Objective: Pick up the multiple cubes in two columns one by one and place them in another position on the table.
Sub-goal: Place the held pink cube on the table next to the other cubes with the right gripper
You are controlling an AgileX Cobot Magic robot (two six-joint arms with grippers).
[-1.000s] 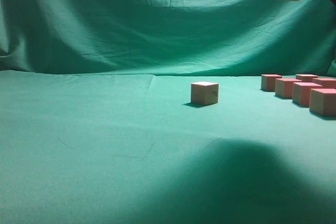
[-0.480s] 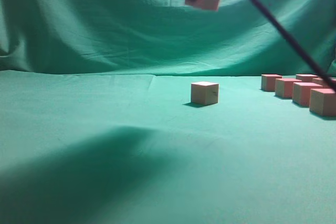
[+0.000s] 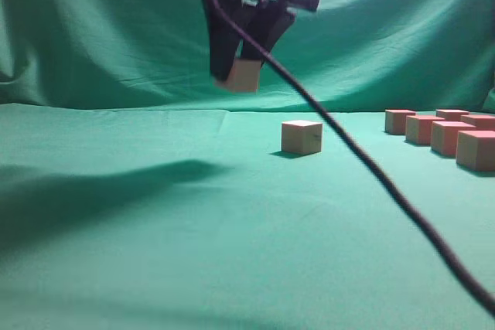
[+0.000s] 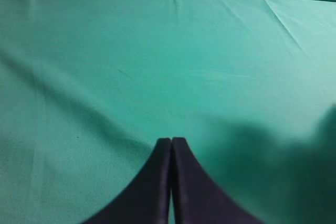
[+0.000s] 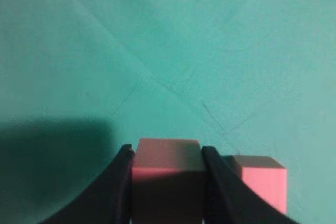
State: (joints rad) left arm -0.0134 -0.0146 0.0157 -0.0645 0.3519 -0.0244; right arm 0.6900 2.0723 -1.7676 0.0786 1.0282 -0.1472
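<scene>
My right gripper (image 3: 241, 75) hangs above the table (image 3: 155, 214), left of centre, shut on a pink-red cube (image 3: 243, 77). From the right wrist, that cube (image 5: 168, 171) fills the gap between the two dark fingers (image 5: 119, 182). One cube (image 3: 301, 137) stands alone on the cloth just right of and below the held one; it also shows beside the right finger as a pink cube (image 5: 262, 179). Several more cubes (image 3: 445, 133) sit in two columns at the far right. My left gripper (image 4: 171, 141) is shut and empty over bare cloth.
A draped green backdrop (image 3: 116, 36) rises behind the table. The right arm's black cable (image 3: 371, 168) slants down across the exterior view toward the lower right. A broad shadow (image 3: 93, 191) lies on the cloth at left.
The right gripper has carried its cube from the upper right to left of centre and come lower. Its shadow has slid leftward over the cloth.
</scene>
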